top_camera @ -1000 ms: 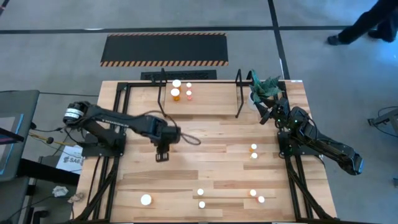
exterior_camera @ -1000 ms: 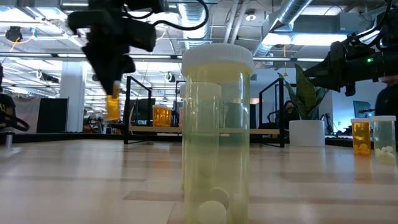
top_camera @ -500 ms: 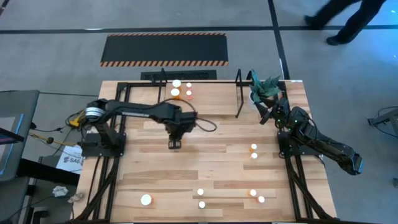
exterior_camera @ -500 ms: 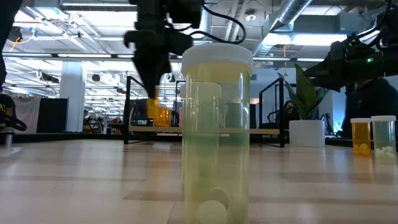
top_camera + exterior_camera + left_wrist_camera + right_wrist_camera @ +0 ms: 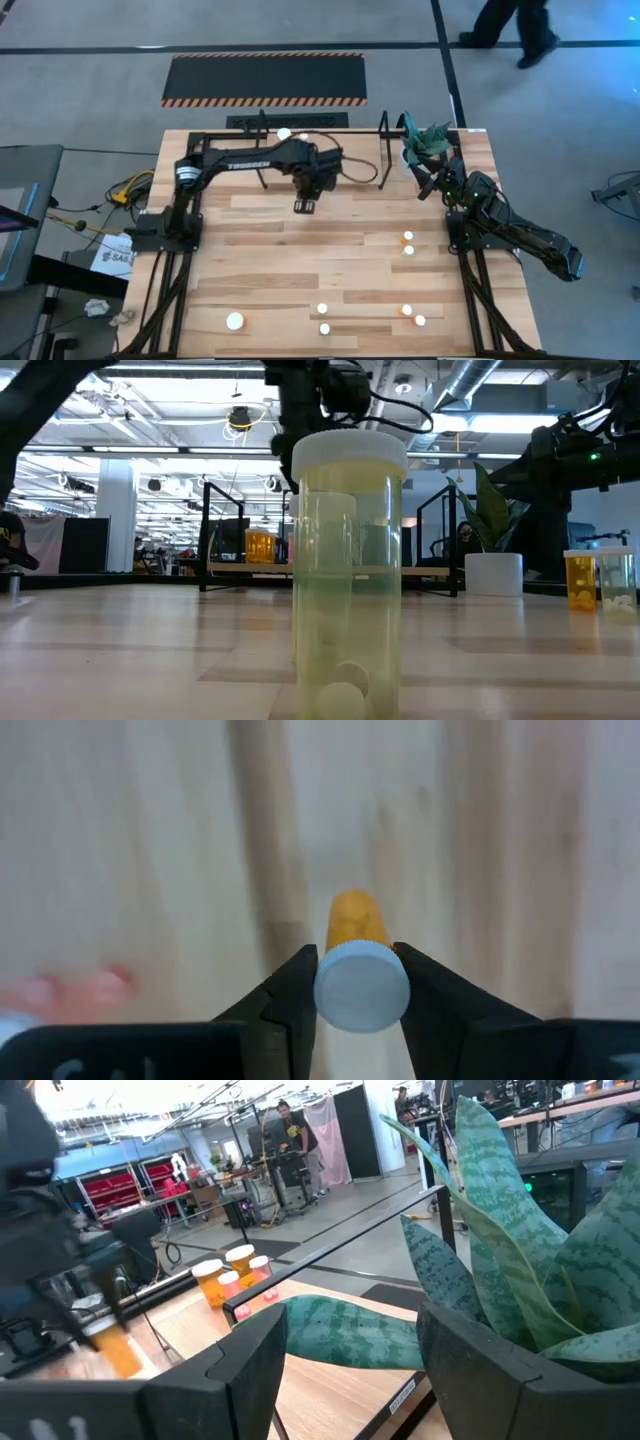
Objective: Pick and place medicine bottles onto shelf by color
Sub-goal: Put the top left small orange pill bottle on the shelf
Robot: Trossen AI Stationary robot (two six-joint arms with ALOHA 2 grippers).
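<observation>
My left gripper [image 5: 306, 202] is over the table just in front of the shelf [image 5: 383, 150], shut on a small orange bottle [image 5: 355, 920] with a white cap. In the low view the gripper [image 5: 320, 390] is high up, and a large pale bottle [image 5: 350, 570] hides what it holds. Orange bottles [image 5: 225, 1277] stand on the shelf's floor; two white caps show from above. Several more bottles stand upright on the table, near the right edge [image 5: 407, 238] and the near edge [image 5: 322, 310]. My right gripper [image 5: 427, 184] waits open and empty by the plant at the far right. My left gripper pinches the bottle's white cap [image 5: 362, 986] between its two fingers, one on each side. The fingers come from above, pointing down. The orange body [image 5: 355, 918] hangs straight below the cap, clear of the table.
A white pot with a green plant [image 5: 428, 145] stands at the far right corner, its leaves [image 5: 500, 1280] right in front of my right gripper. The shelf's black uprights [image 5: 262, 150] stand near my left gripper. A person [image 5: 510, 25] walks on the floor beyond the table.
My left gripper has gone toward the table's far edge and to the right, toward the shelf, carrying the orange bottle clear of the table. The person beyond the table has walked to the left.
</observation>
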